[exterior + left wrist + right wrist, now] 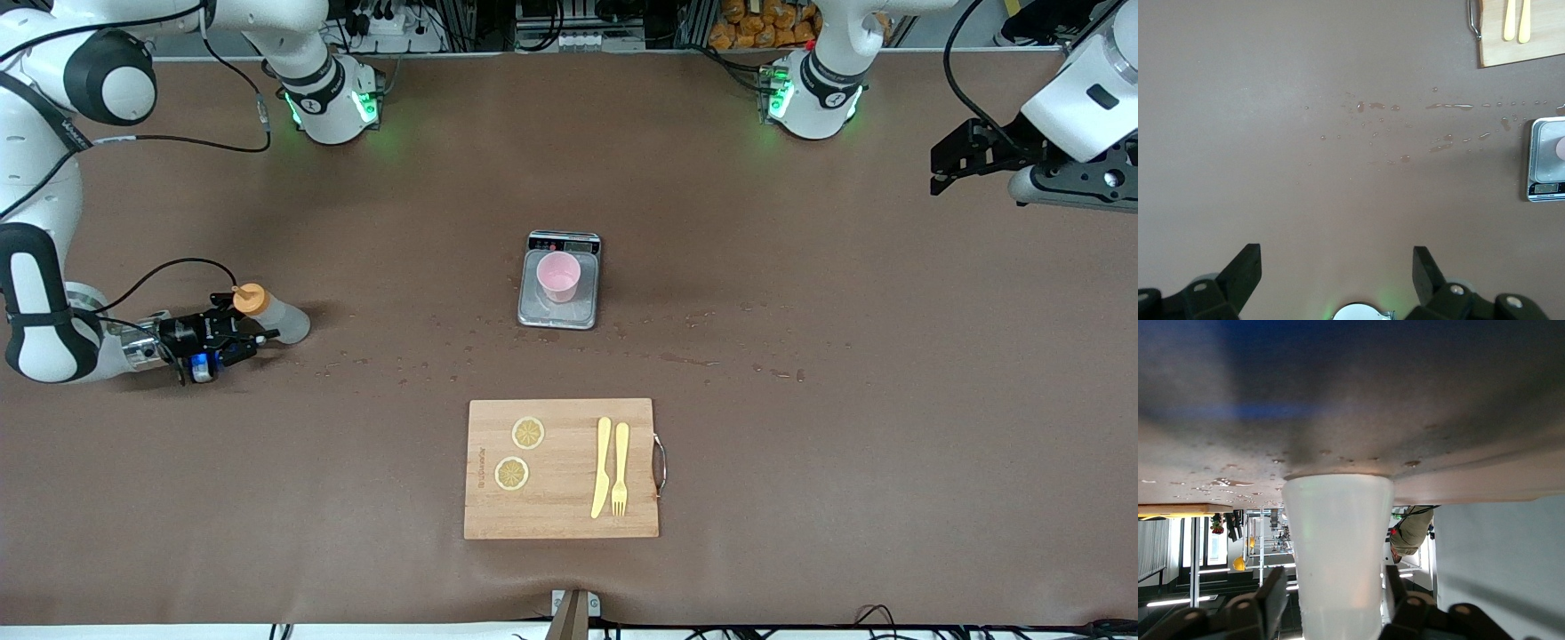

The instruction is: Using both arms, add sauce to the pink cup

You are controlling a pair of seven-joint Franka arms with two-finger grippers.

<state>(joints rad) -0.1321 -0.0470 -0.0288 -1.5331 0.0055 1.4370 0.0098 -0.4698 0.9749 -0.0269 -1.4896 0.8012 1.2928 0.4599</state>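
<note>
The sauce bottle (276, 316), translucent with an orange cap, stands upright on the table at the right arm's end. My right gripper (247, 324) is low at its side, fingers around the body. In the right wrist view the bottle (1338, 553) fills the space between the fingers (1275, 587), with a narrow gap on each side, so the right gripper (1336, 581) is open. The pink cup (559, 275) sits on a small scale (556, 313) mid-table. My left gripper (944, 165) waits open and holding nothing, high over the left arm's end (1335, 259).
A wooden cutting board (562, 516) with two lemon slices (528, 433), a yellow knife (602, 467) and fork (620, 468) lies nearer the front camera than the scale. Droplets (685, 359) dot the brown table between them. The left wrist view shows the scale (1546, 137) and the board's corner (1511, 53).
</note>
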